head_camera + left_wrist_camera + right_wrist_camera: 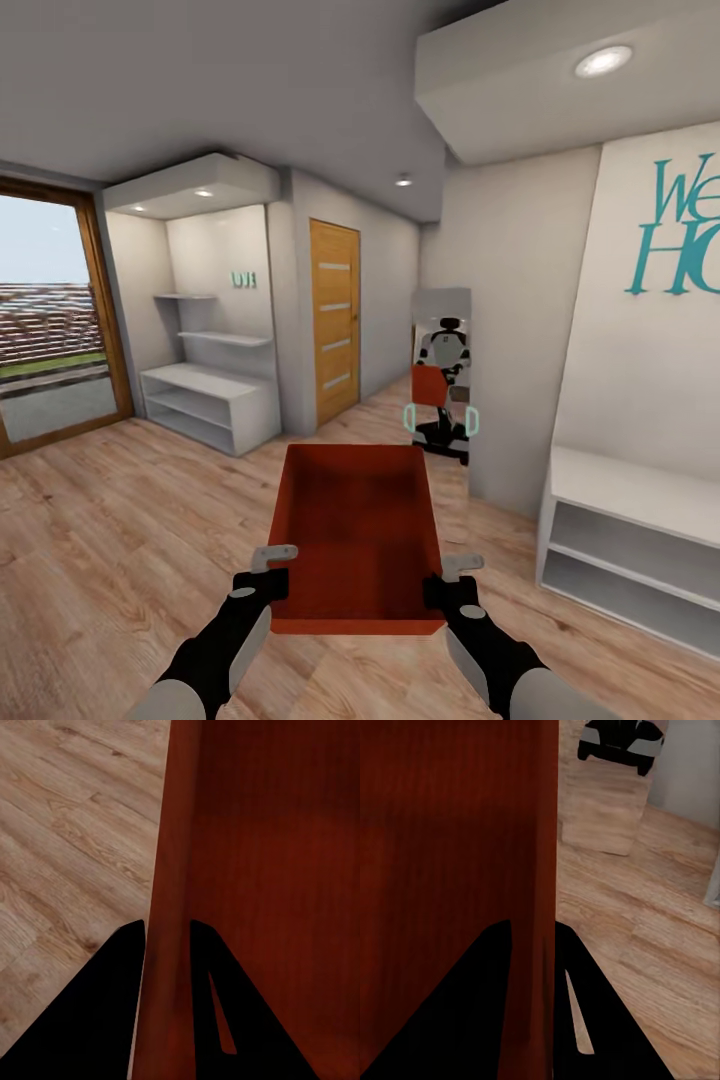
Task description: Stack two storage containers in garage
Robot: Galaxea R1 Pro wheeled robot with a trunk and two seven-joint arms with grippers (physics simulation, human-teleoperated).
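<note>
Both end effectors, left (272, 570) and right (452, 578), clamp one bin (358, 535) by its side walls (wood floor (120, 520) below); garage and stacking are ahead.

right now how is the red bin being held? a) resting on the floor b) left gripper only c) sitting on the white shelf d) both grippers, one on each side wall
d: the left gripper and right gripper each clamp a side wall of the storage container, lifted above the wood-plank floor.
</note>
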